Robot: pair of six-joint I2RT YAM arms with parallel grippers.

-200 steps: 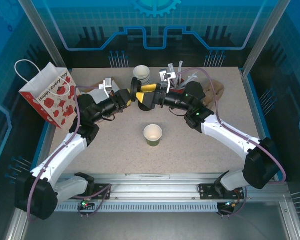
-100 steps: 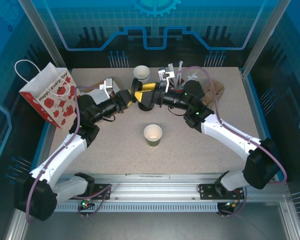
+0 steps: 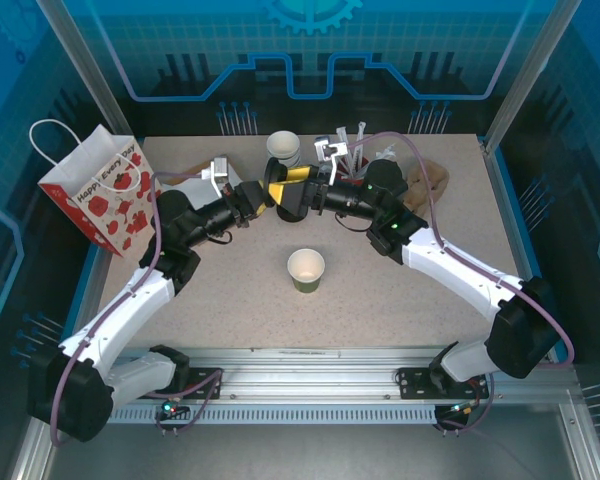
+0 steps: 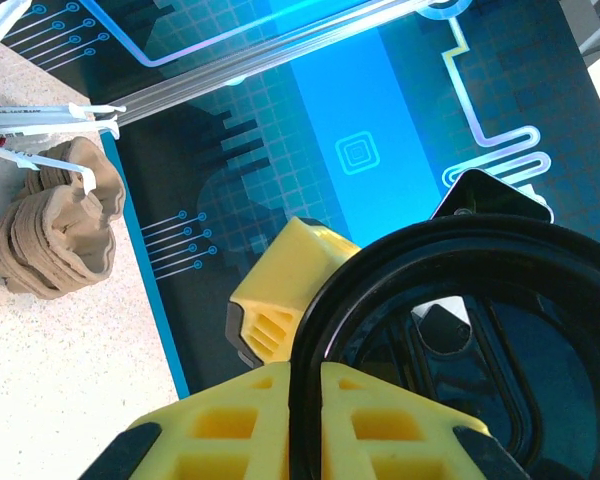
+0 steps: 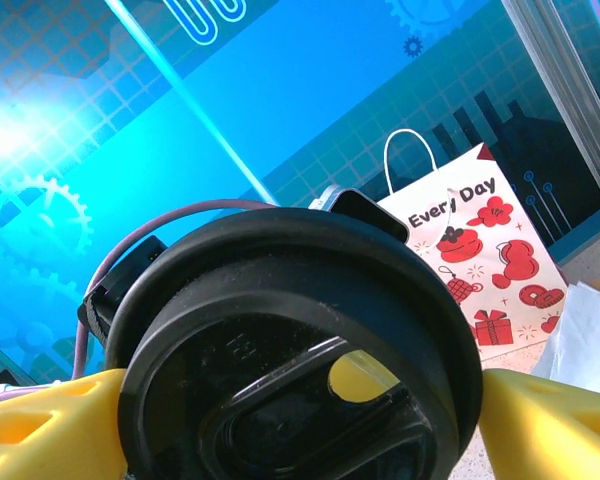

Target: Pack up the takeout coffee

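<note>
While open olive cup (image 3: 305,270) stands apart, right claw (image 5: 300,410) closing around black lid (image 5: 280,290), left claw (image 4: 302,425) pinching its rim

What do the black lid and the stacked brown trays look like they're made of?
The lid looks like thin molded plastic, black, slightly glossy: crisp pressed ridges, soft highlights. The trays look like molded paper pulp, probably: matte brown, rough wavy edges.
</note>
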